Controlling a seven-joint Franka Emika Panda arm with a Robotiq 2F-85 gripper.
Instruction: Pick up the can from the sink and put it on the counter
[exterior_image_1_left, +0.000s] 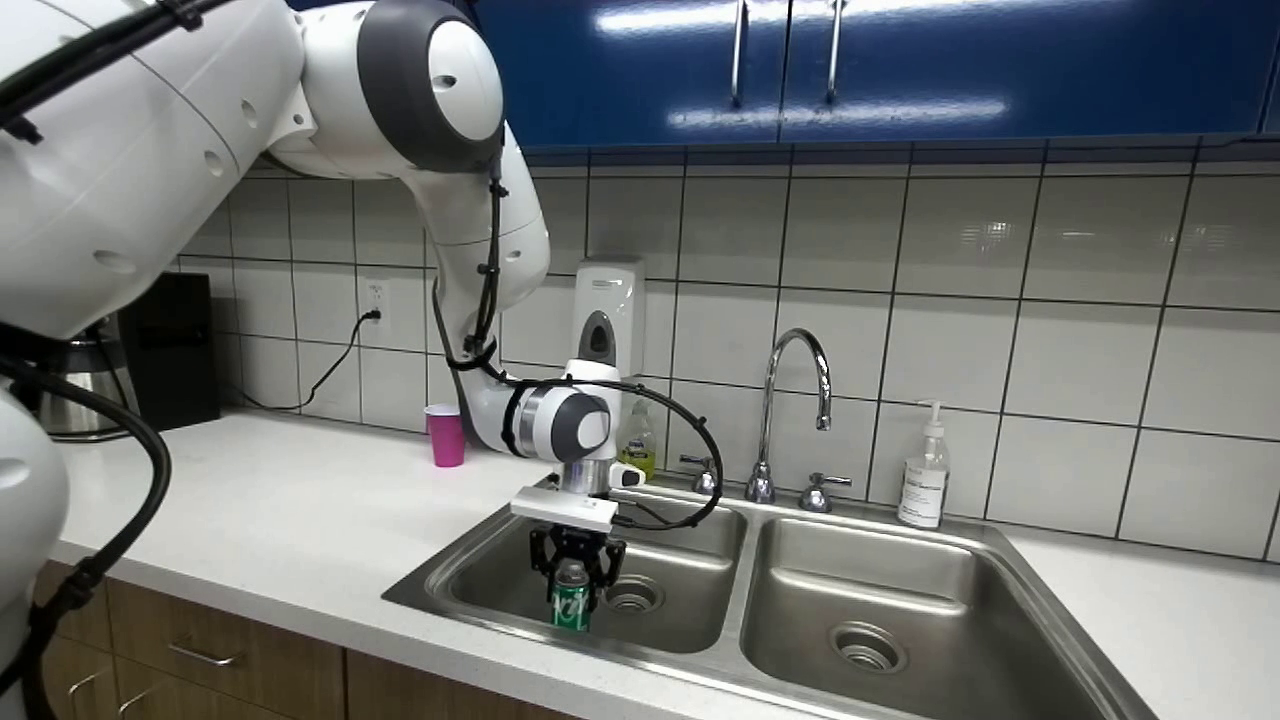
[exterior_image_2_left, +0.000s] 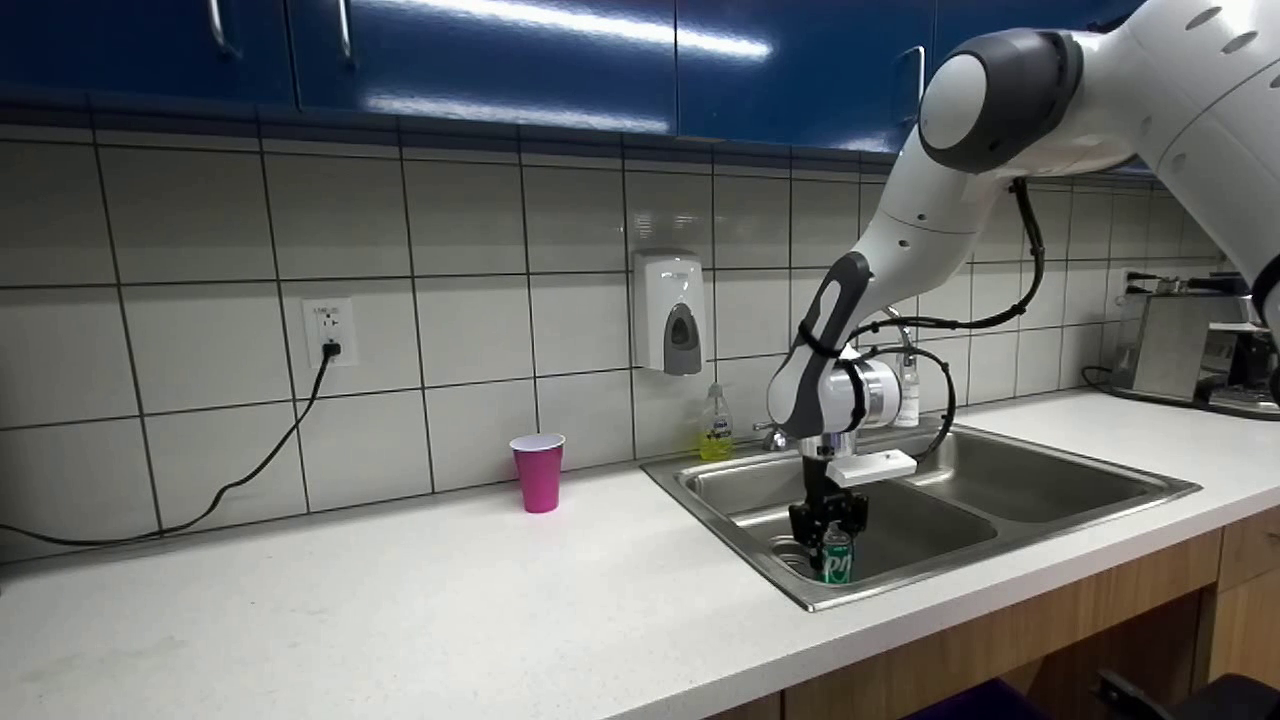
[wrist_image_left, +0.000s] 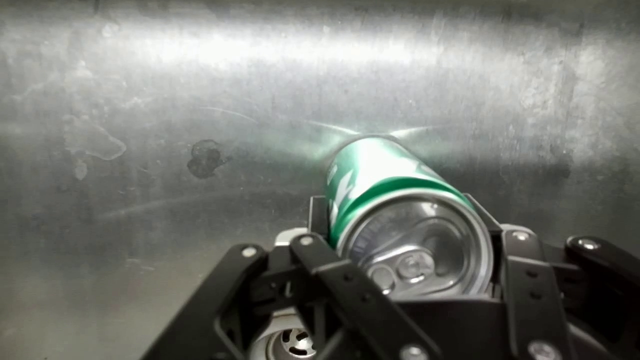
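Observation:
The can is small and green with a silvery top. It stands in the left basin of the stainless steel sink and also shows in both exterior views. Its base appears to meet the basin floor in the wrist view. My gripper points down, its black fingers pressed against both sides of the can near its top. The gripper also shows in both exterior views. The white counter extends beside the sink.
A pink cup stands on the counter near the tiled wall. A chrome faucet, a yellow soap bottle and a pump bottle line the sink's back. The sink's front rim stands close to the can.

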